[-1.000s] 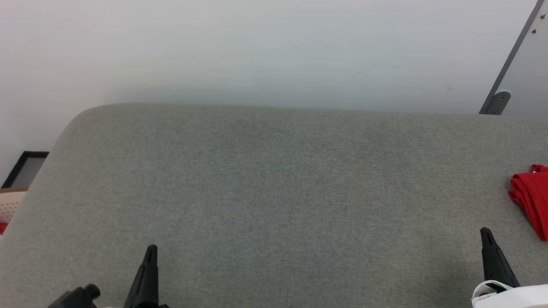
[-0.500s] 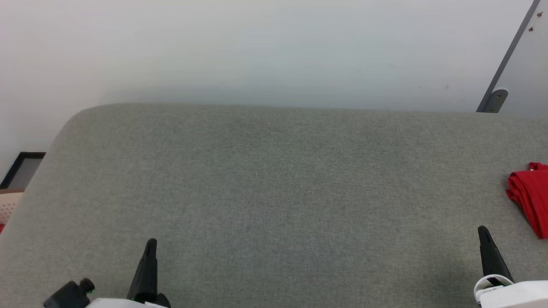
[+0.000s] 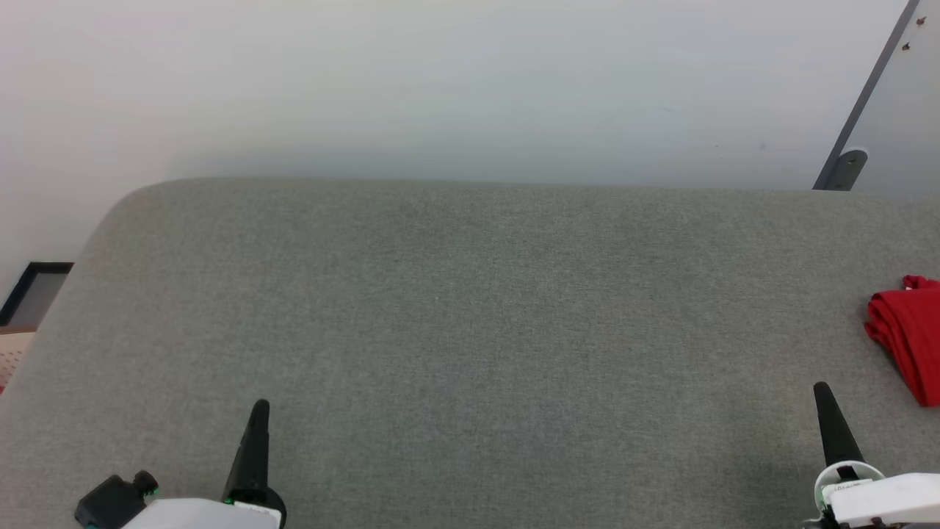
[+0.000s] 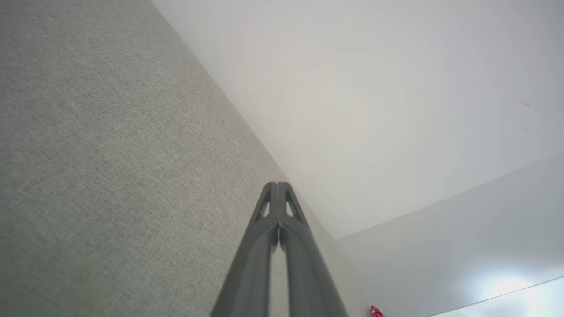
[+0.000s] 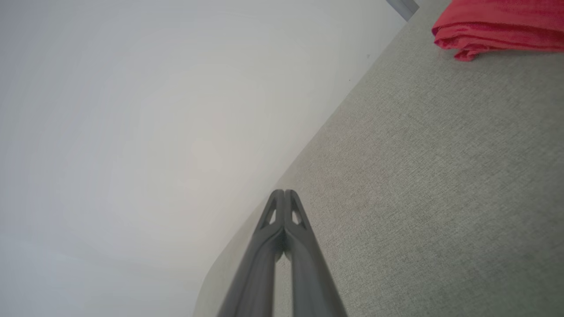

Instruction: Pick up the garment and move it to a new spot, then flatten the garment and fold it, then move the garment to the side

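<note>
I see the folded red jersey (image 3: 907, 338) parked at the grey table's (image 3: 470, 308) right edge — task looks done, so left gripper (image 3: 258, 408) and right gripper (image 3: 821, 389) rest shut, empty

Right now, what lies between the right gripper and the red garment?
Only bare grey fabric surface lies between the right gripper and the red garment; the head view and right wrist view both show it.

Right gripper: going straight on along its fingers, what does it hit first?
Likely nothing near: the shut right gripper aims past the far edge of the grey surface at the wall. The red garment lies right of that line. Depth unclear.
</note>
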